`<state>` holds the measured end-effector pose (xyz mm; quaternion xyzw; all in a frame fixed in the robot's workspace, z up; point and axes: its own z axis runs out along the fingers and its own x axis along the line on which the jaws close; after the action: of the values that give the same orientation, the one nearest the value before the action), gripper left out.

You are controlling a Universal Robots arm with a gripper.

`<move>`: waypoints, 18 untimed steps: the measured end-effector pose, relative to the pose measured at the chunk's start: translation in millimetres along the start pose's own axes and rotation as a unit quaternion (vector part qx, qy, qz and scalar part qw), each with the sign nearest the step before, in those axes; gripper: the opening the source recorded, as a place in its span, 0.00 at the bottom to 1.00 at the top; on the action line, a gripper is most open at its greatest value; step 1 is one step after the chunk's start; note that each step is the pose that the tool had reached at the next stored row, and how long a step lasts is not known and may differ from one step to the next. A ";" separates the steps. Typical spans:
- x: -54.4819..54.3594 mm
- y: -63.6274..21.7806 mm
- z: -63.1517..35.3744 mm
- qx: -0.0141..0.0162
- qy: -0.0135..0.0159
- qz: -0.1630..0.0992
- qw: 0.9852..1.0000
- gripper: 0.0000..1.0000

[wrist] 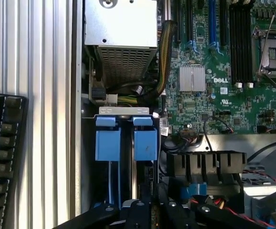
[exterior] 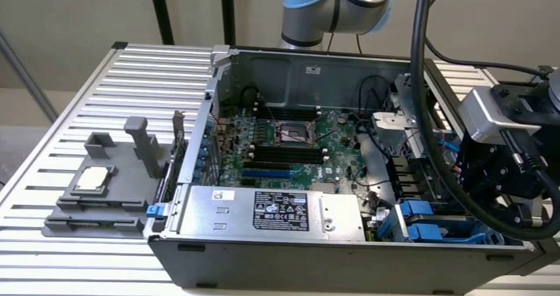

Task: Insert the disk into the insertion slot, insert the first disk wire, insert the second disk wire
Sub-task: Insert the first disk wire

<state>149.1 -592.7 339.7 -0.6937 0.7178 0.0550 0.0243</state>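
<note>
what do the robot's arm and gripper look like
The arm has silvery rounded joints with pale blue caps. The gripper is black and blocky, with a light grey box mounted beside it. A thick black cable runs down to it.

The one word that reads is "DELL", in white on the green board (wrist: 252, 105), just beside the silver heatsink (wrist: 192, 78). In the exterior view, at six o'clock from the board, the power supply (exterior: 210, 218) bears a black label (exterior: 281, 211) whose white print and marks are too small to read. A white sticker (exterior: 224, 195) at that label's nine o'clock is also unreadable.
</note>
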 end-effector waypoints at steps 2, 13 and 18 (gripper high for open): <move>0.0 -0.3 0.2 0.000 0.000 0.000 1.000 0.16; 0.3 -0.8 3.4 0.000 0.001 0.003 1.000 0.16; 0.0 -1.2 4.9 0.000 0.001 0.004 1.000 0.16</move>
<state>150.1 -592.2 334.8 -0.6909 0.7205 0.0538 0.0234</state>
